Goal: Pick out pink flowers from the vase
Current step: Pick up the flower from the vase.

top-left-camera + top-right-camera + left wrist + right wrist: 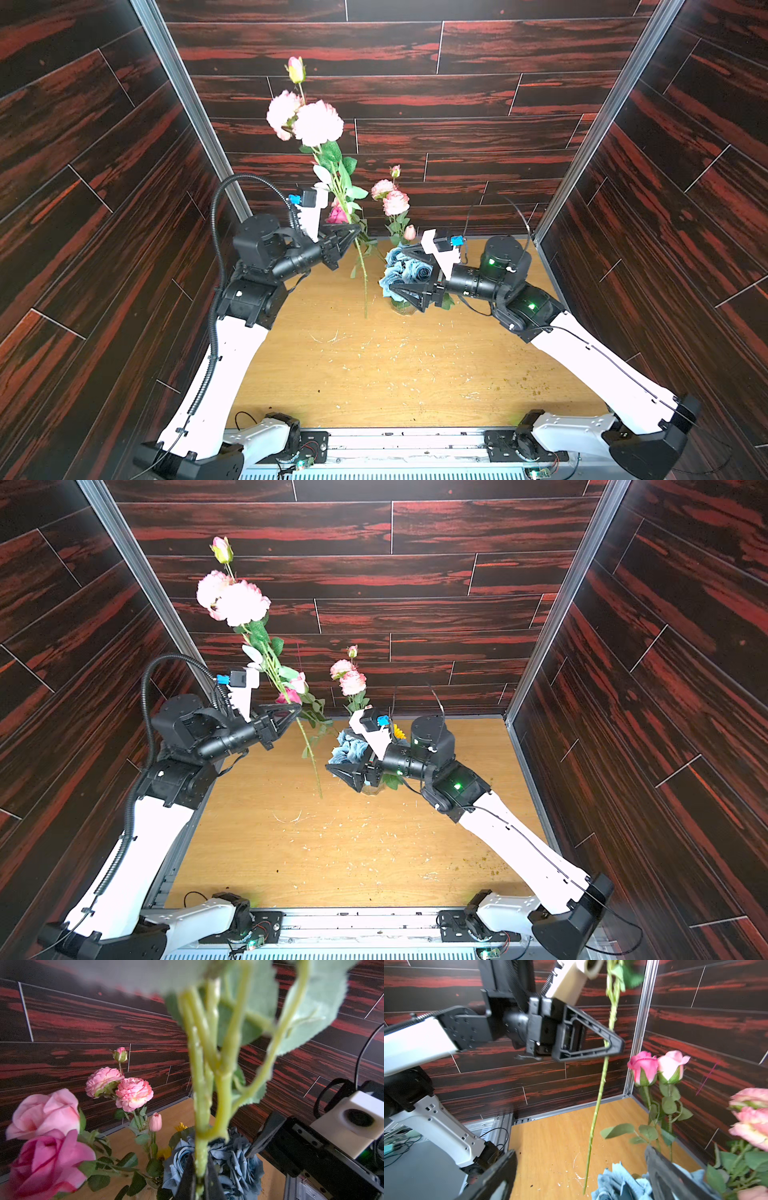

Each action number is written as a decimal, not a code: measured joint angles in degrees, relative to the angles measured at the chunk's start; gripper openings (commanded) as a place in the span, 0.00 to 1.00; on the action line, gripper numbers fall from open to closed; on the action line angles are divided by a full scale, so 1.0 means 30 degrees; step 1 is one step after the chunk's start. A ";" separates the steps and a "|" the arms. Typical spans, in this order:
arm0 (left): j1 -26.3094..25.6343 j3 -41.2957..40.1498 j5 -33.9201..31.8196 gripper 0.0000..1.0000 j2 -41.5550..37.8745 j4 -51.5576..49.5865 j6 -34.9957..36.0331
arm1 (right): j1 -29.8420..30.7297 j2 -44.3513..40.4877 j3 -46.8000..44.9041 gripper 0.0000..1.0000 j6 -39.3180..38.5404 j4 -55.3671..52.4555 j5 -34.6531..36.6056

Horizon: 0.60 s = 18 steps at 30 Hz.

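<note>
My left gripper (358, 228) is shut on the green stem (200, 1159) of a spray of pink flowers (305, 120). It holds the spray upright, high above the table. The stem's free end (585, 1188) hangs left of the vase (402, 308). This small clear glass vase is mostly hidden under my right gripper (397, 270). That gripper is open, its fingers above the light blue rose bunch (405, 266). Smaller pink blooms (395, 201) and two pink roses (656, 1067) still rise from the vase.
A small yellow sunflower (399, 731) peeks out behind the blue bunch. The wooden table (395, 374) is strewn with pale flecks. Dark red panelled walls (457, 124) close in the back and both sides.
</note>
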 measured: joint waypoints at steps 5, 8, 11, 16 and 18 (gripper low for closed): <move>-0.0131 0.0357 0.1166 0.00 0.0058 0.1311 -0.1253 | 0.0007 -0.0102 0.1049 0.94 -0.0146 -0.0306 -0.0044; -0.0189 0.0648 0.1894 0.00 0.0095 0.2259 -0.2186 | 0.0022 0.0277 0.1960 0.91 -0.0182 -0.0408 -0.0262; -0.0415 0.0670 0.2302 0.00 0.0095 0.3147 -0.2951 | 0.0175 0.1013 0.2834 0.87 -0.0175 -0.0393 -0.0605; -0.1282 0.0670 0.2514 0.00 0.0095 0.3446 -0.3177 | 0.0423 0.2929 0.4291 0.79 -0.0022 -0.0597 -0.1056; -0.1610 0.0670 0.2506 0.00 0.0095 0.3424 -0.3053 | 0.0466 0.3570 0.4641 0.74 0.0029 -0.0685 -0.1188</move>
